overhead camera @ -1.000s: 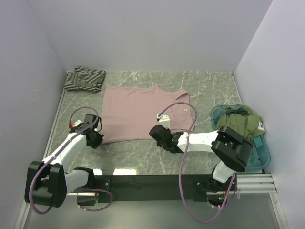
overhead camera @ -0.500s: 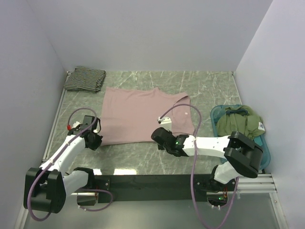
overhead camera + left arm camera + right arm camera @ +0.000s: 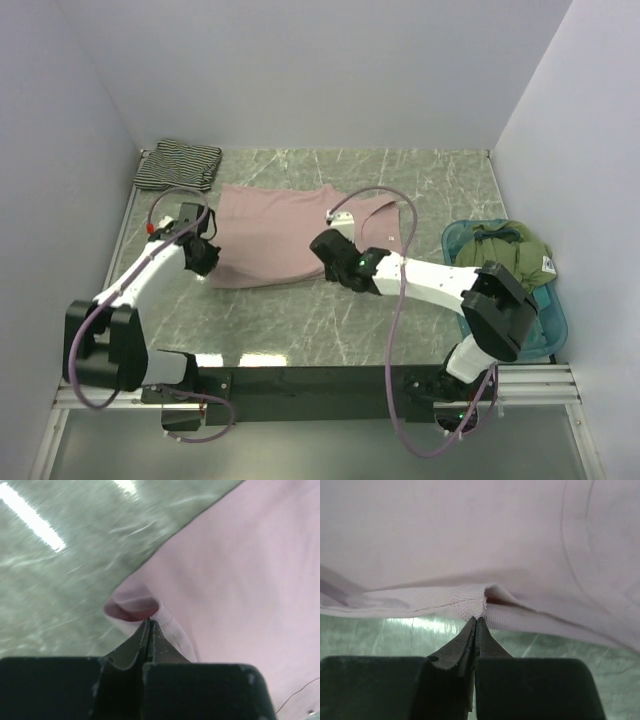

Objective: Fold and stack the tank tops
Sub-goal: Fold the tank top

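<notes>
The mauve-pink tank top (image 3: 275,230) lies spread on the marble table, its near hem lifted off the surface. My left gripper (image 3: 205,255) is shut on the hem's left corner, where the fabric (image 3: 150,611) puckers at the fingertips. On the hem's right part my right gripper (image 3: 328,250) is shut too, pinching a ribbed fold (image 3: 477,606) just above the table. The striped tank top (image 3: 178,165) sits folded in the far left corner, away from both arms.
A teal tray (image 3: 550,315) at the right edge holds a crumpled olive-green garment (image 3: 505,257). Grey walls close in the table on the left, back and right. The arms' black base rail runs along the near edge.
Both grippers have moved away from me with the pink top's near hem, which now lies further back. The right gripper stayed closed on the hem during this time.
</notes>
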Controlling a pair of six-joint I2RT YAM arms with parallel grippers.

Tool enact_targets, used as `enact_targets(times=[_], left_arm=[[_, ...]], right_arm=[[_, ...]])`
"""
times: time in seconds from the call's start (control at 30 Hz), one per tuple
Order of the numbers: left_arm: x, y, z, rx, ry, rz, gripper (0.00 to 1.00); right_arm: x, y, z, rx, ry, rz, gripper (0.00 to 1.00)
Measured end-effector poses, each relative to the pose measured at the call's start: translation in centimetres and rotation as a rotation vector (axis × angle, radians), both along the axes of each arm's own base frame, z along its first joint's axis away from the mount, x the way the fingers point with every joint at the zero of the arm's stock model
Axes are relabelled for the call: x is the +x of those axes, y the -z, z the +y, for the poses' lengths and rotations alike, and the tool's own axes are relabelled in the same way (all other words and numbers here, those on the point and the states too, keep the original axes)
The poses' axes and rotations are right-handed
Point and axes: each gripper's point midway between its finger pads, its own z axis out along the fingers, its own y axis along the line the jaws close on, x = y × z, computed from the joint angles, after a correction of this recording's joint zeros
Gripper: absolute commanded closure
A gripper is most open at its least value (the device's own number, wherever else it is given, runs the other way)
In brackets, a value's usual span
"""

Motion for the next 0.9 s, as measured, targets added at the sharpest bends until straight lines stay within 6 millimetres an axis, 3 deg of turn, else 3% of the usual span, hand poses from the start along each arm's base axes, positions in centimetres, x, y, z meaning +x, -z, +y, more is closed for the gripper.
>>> enact_targets(times=[0.13,0.37,0.9], left_arm=[[2.8,0.0,-0.4,0.004,0.007,0.002,0.99],[6.3,1.4,-0.3,0.014,-0.004,0.042,0.99],[9.3,0.8,1.3,-0.003,-0.044,0.012,0.99]], right_arm=[[2.8,-0.4,0.0,-0.010,0.015,0.005,1.00],[5.1,1.5,0.0,-0.063,-0.003,0.067,1.00],[7.0,2.1,-0.4,-0.071,0.000,0.094,1.00]])
